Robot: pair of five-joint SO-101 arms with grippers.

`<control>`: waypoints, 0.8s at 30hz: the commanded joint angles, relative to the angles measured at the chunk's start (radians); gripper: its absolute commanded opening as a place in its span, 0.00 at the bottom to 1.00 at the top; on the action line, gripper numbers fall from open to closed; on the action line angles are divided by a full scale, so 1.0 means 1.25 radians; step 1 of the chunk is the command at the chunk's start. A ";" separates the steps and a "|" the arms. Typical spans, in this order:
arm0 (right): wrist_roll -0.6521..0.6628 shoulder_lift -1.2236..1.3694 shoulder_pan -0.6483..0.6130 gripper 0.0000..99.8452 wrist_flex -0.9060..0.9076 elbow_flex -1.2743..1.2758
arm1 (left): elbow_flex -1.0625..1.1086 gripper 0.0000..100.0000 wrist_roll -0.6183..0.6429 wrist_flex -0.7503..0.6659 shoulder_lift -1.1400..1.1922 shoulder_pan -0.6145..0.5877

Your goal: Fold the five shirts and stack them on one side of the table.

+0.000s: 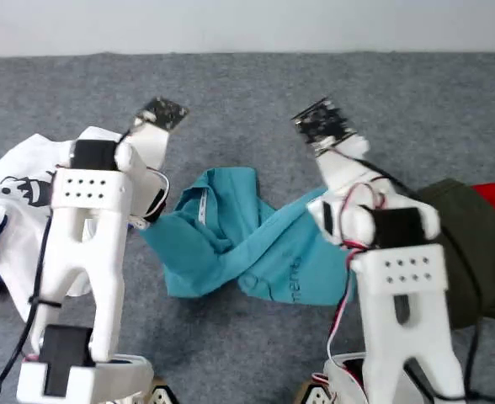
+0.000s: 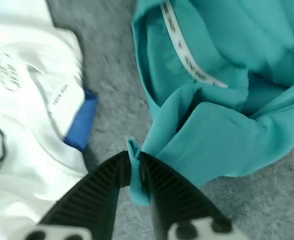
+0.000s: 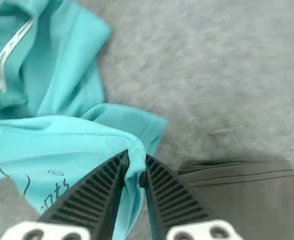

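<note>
High view puts the teal shirt crumpled mid-table, with the left gripper and right gripper each clamped on one of its edges, so spreading seems in hand, and next calls for drawing those edges apart evenly.

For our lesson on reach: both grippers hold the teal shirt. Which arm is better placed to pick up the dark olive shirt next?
Probably right. The dark olive shirt lies just beside the right gripper, which pinches the teal shirt; the left gripper holds it too, beside the white shirt.
</note>
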 commanded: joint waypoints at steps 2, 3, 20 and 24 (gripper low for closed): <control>0.006 -0.080 0.057 0.01 -0.003 -0.088 | -0.102 0.01 0.005 -0.004 -0.145 0.005; 0.006 -0.089 0.064 0.01 -0.001 -0.101 | -0.111 0.01 0.005 -0.005 -0.174 0.005; 0.006 -0.153 0.069 0.01 0.157 -0.392 | -0.485 0.01 0.097 0.022 -0.506 0.005; 0.005 -0.148 0.073 0.01 0.208 -0.493 | -0.600 0.01 0.096 0.023 -0.504 0.002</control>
